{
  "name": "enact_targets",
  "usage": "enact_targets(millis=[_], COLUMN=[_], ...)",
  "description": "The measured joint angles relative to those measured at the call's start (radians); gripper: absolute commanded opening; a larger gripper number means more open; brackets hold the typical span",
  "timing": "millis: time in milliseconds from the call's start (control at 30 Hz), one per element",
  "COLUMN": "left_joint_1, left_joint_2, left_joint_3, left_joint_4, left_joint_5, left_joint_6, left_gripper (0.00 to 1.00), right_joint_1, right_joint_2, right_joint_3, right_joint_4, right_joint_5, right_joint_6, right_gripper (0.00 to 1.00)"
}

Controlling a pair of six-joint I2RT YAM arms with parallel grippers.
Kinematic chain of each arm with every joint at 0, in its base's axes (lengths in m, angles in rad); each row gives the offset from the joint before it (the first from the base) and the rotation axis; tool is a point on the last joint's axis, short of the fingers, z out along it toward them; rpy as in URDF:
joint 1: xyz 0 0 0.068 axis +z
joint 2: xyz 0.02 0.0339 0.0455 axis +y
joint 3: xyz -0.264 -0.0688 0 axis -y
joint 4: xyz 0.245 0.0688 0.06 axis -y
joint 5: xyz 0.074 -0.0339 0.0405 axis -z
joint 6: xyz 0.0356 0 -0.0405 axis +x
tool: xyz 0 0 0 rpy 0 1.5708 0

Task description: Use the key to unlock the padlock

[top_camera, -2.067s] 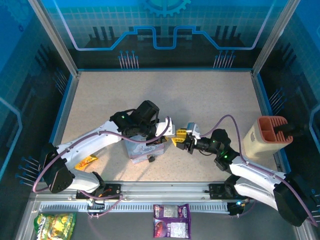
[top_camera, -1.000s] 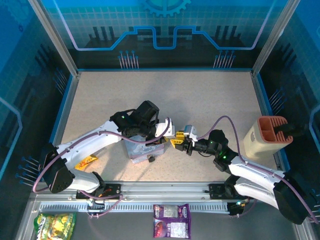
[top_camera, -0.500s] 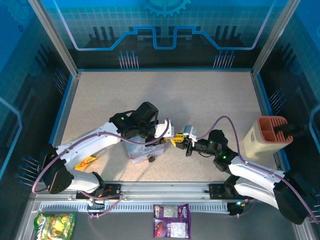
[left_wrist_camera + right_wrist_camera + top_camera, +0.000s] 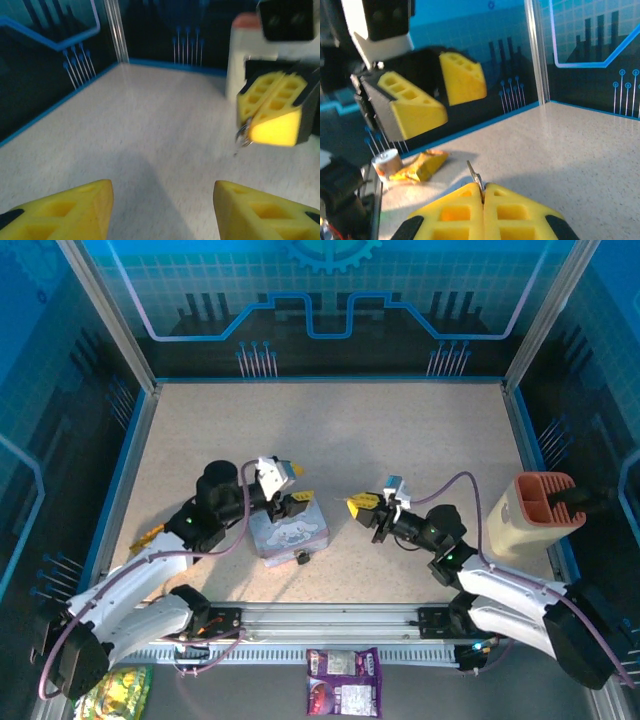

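left gripper [image 4: 288,488]: jaws apart; near lilac tin [image 4: 292,530] | right gripper [image 4: 483,194]: pinching key [image 4: 475,176] | padlock [image 4: 300,558]: touching tin

Tin [image 4: 290,528] on table [image 4: 400,430], centre-left, toward near edge. Padlock [image 4: 300,558] against tin's near side, by its middle. Left gripper [image 4: 290,487] held well above tin. Right gripper [image 4: 358,504] just right of tin, apart from it, facing left gripper. Key [image 4: 476,178] between right gripper's fingertips, end sticking out toward left gripper. Slotted holder [image 4: 532,518] upright at table's right edge, well apart from tin. Small packet [image 4: 155,533] on table left of tin, beside left arm. On ledge before arm bases: pouch [image 4: 343,695] in middle, bag [image 4: 108,690] at left corner.
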Motion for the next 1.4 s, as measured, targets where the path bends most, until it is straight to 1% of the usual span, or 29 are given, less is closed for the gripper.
enact_targets(millis=[100, 167, 267, 333, 467, 667, 767, 1000, 1200, 1400], left_joint_1=[0.000, 0.000, 0.000, 0.000, 0.000, 0.000, 0.000, 0.000, -0.016, -0.027], left_joint_2=[0.017, 0.051, 0.106, 0.135, 0.153, 0.167, 0.185, 0.221, 0.240, 0.243], left_joint_3=[-0.055, -0.083, -0.115, -0.128, -0.135, -0.135, -0.135, -0.134, -0.132, -0.132], left_joint_4=[0.182, 0.311, 0.472, 0.549, 0.639, 0.726, 0.745, 0.775, 0.779, 0.779], left_joint_5=[0.063, 0.100, 0.148, 0.173, 0.216, 0.281, 0.303, 0.317, 0.329, 0.334], left_joint_6=[-0.108, -0.184, -0.276, -0.320, -0.375, -0.433, -0.455, -0.495, -0.503, -0.503], left_gripper=[0.52, 0.49, 0.46, 0.45, 0.43, 0.38, 0.37, 0.33, 0.28, 0.26], right_joint_1=[0.002, 0.010, 0.038, 0.051, 0.056, 0.063, 0.070, 0.086, 0.102, 0.104], right_joint_2=[0.089, 0.130, 0.146, 0.146, 0.146, 0.146, 0.146, 0.146, 0.146, 0.160], right_joint_3=[-0.010, -0.011, -0.011, -0.010, -0.010, -0.010, -0.009, -0.003, 0.009, 0.024], right_joint_4=[0.174, 0.239, 0.303, 0.335, 0.370, 0.379, 0.380, 0.386, 0.386, 0.389], right_joint_5=[0.028, 0.041, 0.052, 0.060, 0.074, 0.077, 0.073, 0.069, 0.069, 0.069], right_joint_6=[0.104, 0.154, 0.179, 0.185, 0.185, 0.184, 0.183, 0.178, 0.169, 0.170], right_gripper=[0.00, 0.00, 0.00, 0.00, 0.00, 0.00, 0.00, 0.00, 0.00, 0.00])
